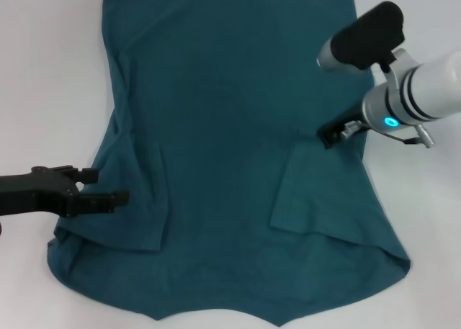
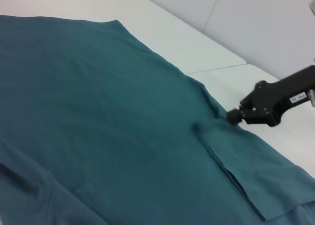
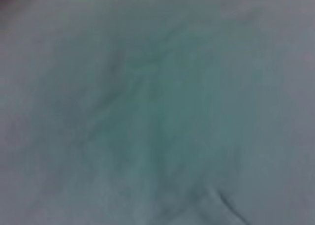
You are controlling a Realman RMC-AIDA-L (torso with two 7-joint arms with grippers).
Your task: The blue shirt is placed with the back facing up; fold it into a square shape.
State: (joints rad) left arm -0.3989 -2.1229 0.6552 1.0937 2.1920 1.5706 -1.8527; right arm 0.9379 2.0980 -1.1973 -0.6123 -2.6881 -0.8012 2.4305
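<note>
Lying flat: blue shirt (image 1: pixel 216 142), soft matte cotton, sleeves folded inward.

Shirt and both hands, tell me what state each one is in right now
shirt: spread flat on the table, plain side up, both sleeves folded inward
left hand: open, at the shirt's left edge by the folded sleeve
right hand: tip down on the shirt's right edge
table: white, under the shirt
</note>
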